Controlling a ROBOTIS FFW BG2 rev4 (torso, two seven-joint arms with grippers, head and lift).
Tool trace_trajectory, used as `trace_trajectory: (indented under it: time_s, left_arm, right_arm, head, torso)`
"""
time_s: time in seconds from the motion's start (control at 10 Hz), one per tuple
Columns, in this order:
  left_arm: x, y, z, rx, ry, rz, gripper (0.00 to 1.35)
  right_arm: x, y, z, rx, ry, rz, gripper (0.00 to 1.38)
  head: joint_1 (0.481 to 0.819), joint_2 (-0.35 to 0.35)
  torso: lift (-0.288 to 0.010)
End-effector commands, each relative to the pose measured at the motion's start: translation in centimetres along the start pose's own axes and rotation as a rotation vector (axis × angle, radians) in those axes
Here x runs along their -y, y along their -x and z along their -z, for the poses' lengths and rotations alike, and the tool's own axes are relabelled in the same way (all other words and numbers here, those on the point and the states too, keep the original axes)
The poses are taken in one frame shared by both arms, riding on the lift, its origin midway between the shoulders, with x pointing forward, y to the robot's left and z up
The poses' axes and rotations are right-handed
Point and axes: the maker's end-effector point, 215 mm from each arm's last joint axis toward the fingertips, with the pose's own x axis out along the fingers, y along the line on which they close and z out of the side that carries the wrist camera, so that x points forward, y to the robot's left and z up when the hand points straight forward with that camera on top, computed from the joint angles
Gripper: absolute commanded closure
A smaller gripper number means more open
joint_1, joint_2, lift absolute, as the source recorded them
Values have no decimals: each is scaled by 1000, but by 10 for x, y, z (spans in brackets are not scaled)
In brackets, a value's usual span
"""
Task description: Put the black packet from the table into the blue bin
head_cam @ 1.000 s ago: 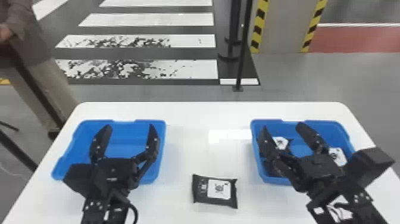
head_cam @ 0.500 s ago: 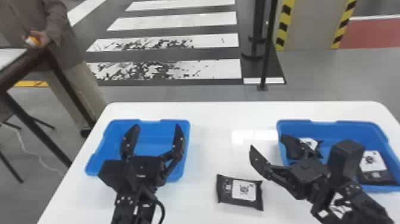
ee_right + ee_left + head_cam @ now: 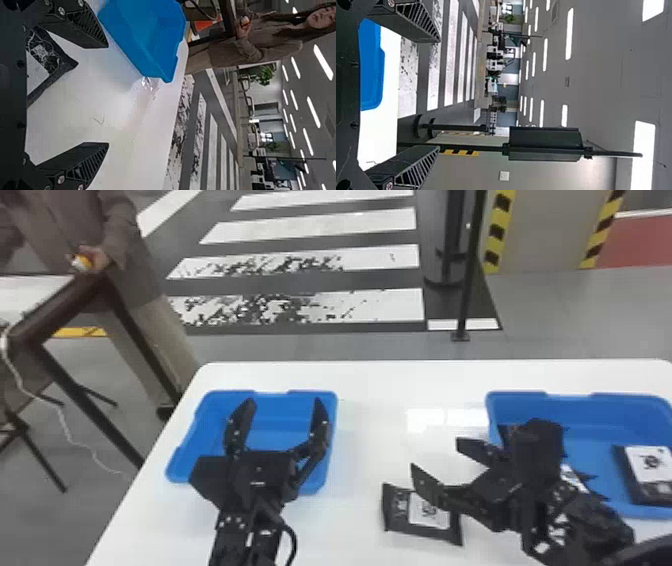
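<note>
"What colour is the robot?"
"Black, both the left end effector [image 3: 284, 402] and the right end effector [image 3: 436, 455]. Their tapering fingers [image 3: 85, 158] have diagonal ribs."
"Any cable?"
"A black cable [image 3: 294, 542] curves beside the left forearm [image 3: 245, 535], which has pale spots."
"Screws?"
"Silvery screws [image 3: 60, 179] near the finger bases."

White counter [image 3: 370, 390] with two blue bins and a black packet.
The left bin [image 3: 282, 415] and right bin [image 3: 600, 415] stand well apart on the smooth, glossy top, whose far left corner is rounded. The black packet [image 3: 395, 522] lies flat, white label up, in the gap between them and toward the near side, touching neither. Bright glare marks the surface just beside the right bin.
</note>
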Motion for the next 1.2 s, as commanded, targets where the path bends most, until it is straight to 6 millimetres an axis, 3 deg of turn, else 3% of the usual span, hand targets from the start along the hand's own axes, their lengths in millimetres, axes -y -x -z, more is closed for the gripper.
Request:
trace_trajectory:
  time_s: [0.0, 0.2, 0.5, 0.6, 0.7, 0.9, 1.1]
  left_arm:
    - [1, 0, 0, 0, 1, 1, 61]
    - [2, -2, 0, 2, 3, 2, 61]
    - [5, -3, 2, 1, 6, 9, 61]
    - [6, -4, 1, 3, 6, 9, 61]
    - [5, -4, 2, 1, 6, 9, 61]
    - [5, -4, 3, 1, 5, 8, 61]
    - [6, -3, 3, 0, 5, 11, 61]
  right_arm:
    - [-11, -7, 18, -69, 0, -36, 139]
    - [-24, -19, 54, -187, -14, -108, 139]
    - [-41, -28, 83, -295, 1, -179, 165]
    - [-42, -27, 86, -317, 5, -177, 309]
    - [-41, -24, 92, -340, 1, -173, 657]
    - [-41, -21, 96, -362, -7, -163, 1059]
    - [-48, -22, 80, -306, -2, -165, 1082]
  head:
    - [695, 209]
    - [695, 231]
    - [695, 253]
    - [695, 259]
    - [695, 262]
    - [695, 259]
    - [695, 259]
  torso:
    - [-110]
    - [-110]
    - [-110]
    - [-110]
    - [-110]
    - [-110]
    - [-110]
